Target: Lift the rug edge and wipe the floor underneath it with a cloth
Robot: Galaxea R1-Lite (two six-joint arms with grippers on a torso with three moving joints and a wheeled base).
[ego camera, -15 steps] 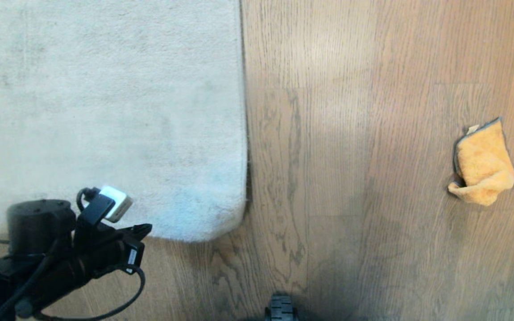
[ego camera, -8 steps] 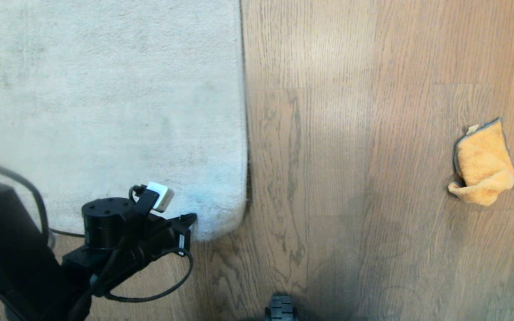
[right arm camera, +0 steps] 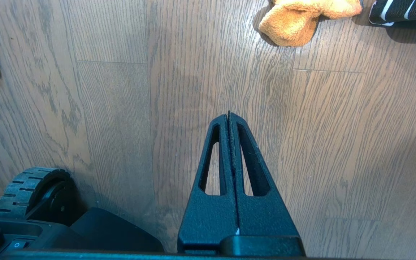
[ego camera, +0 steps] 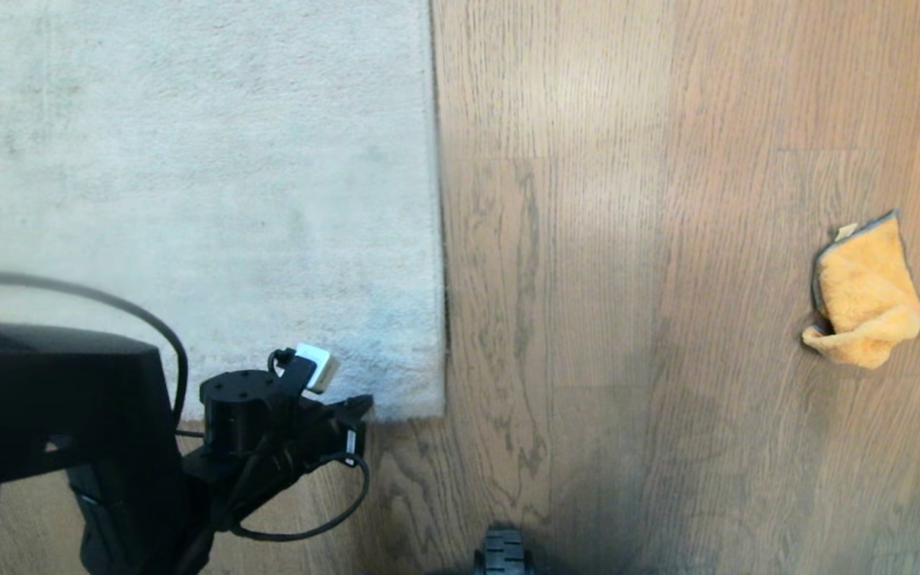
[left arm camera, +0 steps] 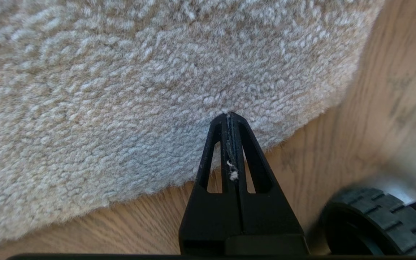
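The left gripper [left arm camera: 229,115], fingers pressed together and empty, sits at the near corner of the light grey-beige short-pile rug [ego camera: 188,184], the crumpled orange microfibre cloth [ego camera: 863,295] well apart on the brown wood-grain plank floor [ego camera: 628,319].

The left arm reaches in low from the near left of the head view, its wrist bent forward and a cable looping beneath it. The left gripper [left arm camera: 229,117] points ahead and down with its two black fingers pressed flat together. The right gripper [right arm camera: 229,116] is parked, hanging nose-down with its fingers likewise closed on nothing.
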